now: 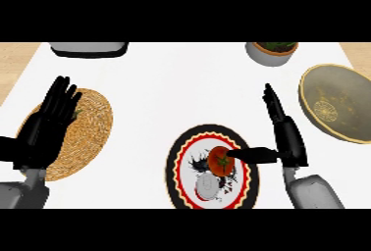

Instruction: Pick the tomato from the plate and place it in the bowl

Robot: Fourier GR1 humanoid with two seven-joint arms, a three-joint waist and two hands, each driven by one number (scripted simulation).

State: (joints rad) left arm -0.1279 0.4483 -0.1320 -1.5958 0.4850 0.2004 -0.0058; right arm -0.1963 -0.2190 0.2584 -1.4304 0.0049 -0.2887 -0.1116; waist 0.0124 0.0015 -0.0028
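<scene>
The two grey forearms, left (25, 193) and right (313, 192), come in at the lower edge and are cut off there. Between them lies the plate (176, 162), round with a dark rim and a red ring, and its lower rim is also cut off. The tomato (220, 161) lies on the plate, a little right of its middle. Below the tomato there is a pale patch, and I cannot tell if it is a part of the pattern or a separate thing. The right hand (290, 142) stands on edge just beside the plate's right rim. Its fingers are straight and point away from the robot, and its thumb (253, 154) reaches sideways over the rim, with the tip at the tomato's right side. It holds nothing. The bowl (340, 105) is further right and further back, well apart from the plate, and the view's right edge cuts it. The right hand stands between the plate and the bowl. The left hand (45, 130) rests open, with fingers spread, over a woven mat (91, 127) at the left and hides a part of it. At the back stand a pot (272, 51) with a green plant and a grey tray (88, 48); both are cut off at the top.
</scene>
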